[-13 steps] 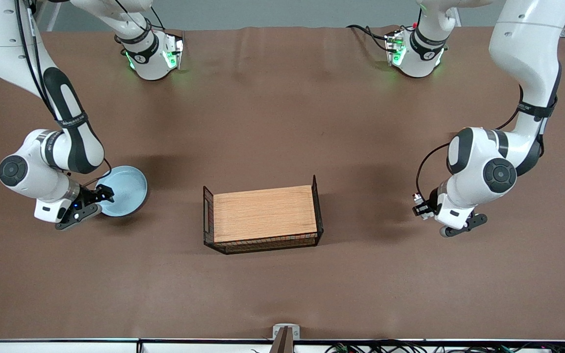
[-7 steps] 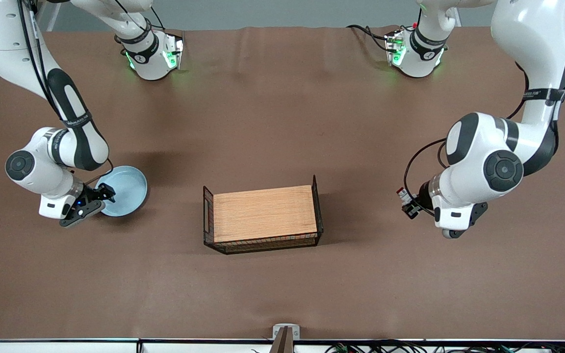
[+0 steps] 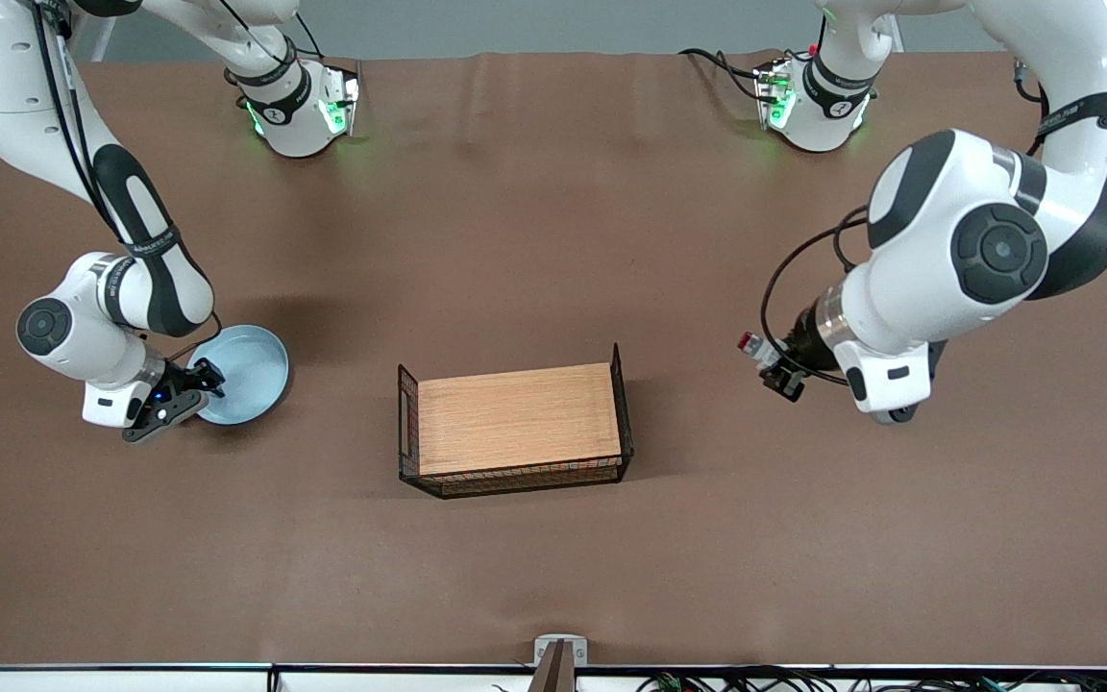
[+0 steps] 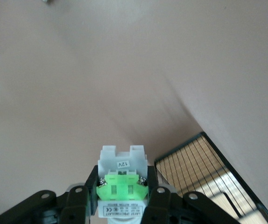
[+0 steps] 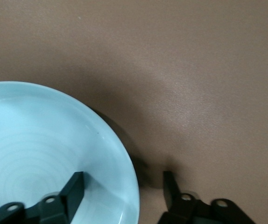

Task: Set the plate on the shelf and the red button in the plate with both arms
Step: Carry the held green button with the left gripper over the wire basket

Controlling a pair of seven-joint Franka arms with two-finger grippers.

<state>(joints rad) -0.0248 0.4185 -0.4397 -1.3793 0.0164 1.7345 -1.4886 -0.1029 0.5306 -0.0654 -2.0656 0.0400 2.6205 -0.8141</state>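
Our left gripper (image 4: 122, 205) clamps the red button (image 4: 123, 179), labelled "12V"; our right gripper (image 5: 122, 189) straddles the plate (image 5: 40, 149) rim, fingers apart.

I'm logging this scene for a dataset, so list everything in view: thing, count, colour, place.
plate: one, pale blue, on the table toward the right arm's end.
red button: one, silver-white body with green patch and red cap, held above the table between the tray and the left arm's end.
wooden tray: one, light wood with black wire sides, mid-table.
table: one, brown.
right gripper: black fingers open, straddling the plate's rim, one inside and one outside.
left gripper: black fingers shut on the red button.
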